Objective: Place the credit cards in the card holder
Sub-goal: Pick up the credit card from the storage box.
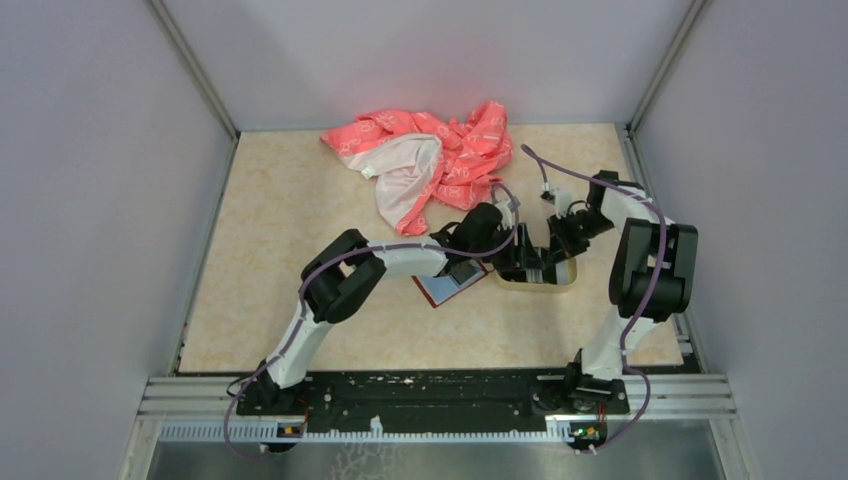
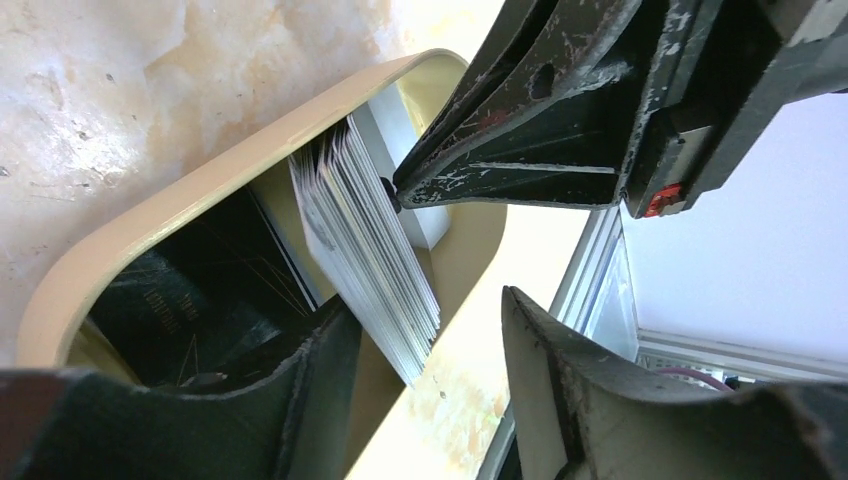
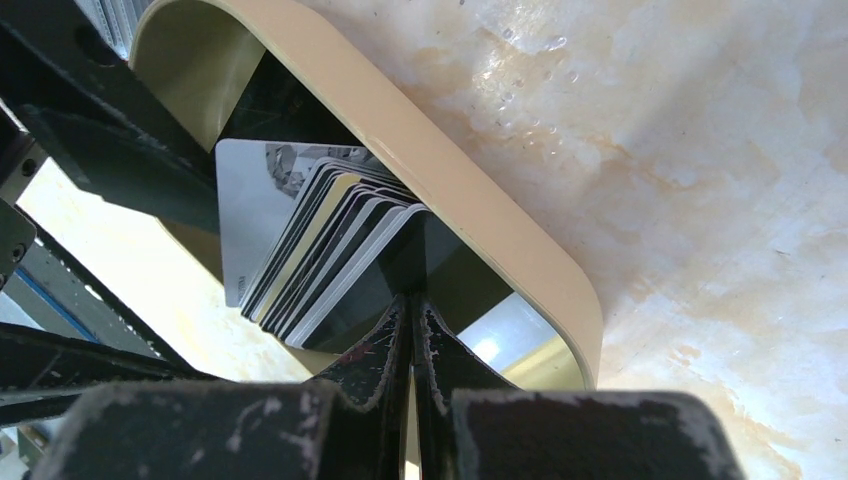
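Beige tray (image 3: 480,200) holds the credit cards (image 2: 370,260), a fanned stack on edge; card holder (image 1: 445,290) lies just beside it. The left gripper (image 2: 430,320) sits spread around the stack, and the right gripper (image 3: 412,320) is pressed together, its tip against the stack. Cards look light, stiff and slick, so I'd pinch the flat faces.

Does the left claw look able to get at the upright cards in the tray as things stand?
Probably yes: the left claw is open, the cards stand right in its opening, and the shut right claw only touches their far face.
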You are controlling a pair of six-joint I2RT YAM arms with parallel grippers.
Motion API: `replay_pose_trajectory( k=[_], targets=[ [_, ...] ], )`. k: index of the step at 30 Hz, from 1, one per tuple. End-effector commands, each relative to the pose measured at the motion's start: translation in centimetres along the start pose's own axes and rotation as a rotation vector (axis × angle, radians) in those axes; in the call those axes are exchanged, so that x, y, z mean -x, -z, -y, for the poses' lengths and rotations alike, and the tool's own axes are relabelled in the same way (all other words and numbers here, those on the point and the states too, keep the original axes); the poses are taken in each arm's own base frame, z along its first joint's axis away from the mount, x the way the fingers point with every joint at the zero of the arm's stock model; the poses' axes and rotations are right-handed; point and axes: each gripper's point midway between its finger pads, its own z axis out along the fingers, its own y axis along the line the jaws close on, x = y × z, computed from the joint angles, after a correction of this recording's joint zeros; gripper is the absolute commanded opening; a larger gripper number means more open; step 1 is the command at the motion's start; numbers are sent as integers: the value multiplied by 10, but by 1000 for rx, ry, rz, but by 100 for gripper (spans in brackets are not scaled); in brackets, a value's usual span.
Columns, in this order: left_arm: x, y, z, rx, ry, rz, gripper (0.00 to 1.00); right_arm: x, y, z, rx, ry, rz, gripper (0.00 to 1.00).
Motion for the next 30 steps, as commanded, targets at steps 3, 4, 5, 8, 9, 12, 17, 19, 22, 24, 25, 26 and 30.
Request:
replay_pose_trajectory(
  k=[3,4,5,8,9,12,17,19,22,24,25,26,30],
  targets=[
    [17,11,17,-29,-38,56,51,20,18,2,-28,50,76,1],
    [16,11,14,-23,-36,56,50,20,18,2,-29,50,76,1],
    [16,10,11,-17,-35,55,48,20,19,3,-30,50,78,1],
    [16,8,2,9,-31,53,41,19,18,2,-28,48,75,1],
    [16,7,-2,22,-30,55,39,19,18,2,-28,47,75,1],
    [17,9,-8,55,-38,62,35,19,18,3,-29,48,76,1],
    [19,13,-10,78,-58,75,32,19,17,3,-28,46,72,1],
    [20,14,-10,80,-63,75,27,19,17,3,-28,46,73,1],
    [20,14,-12,90,-66,77,17,19,17,4,-31,47,72,1],
    [21,16,-14,103,-71,82,13,19,17,4,-33,47,71,1],
    [22,18,-14,110,-74,88,12,19,18,4,-34,48,72,1],
    [23,19,-15,119,-81,93,11,19,18,3,-33,48,72,1],
    [30,27,-13,146,-114,118,13,21,20,2,-32,53,83,1]
  ],
)
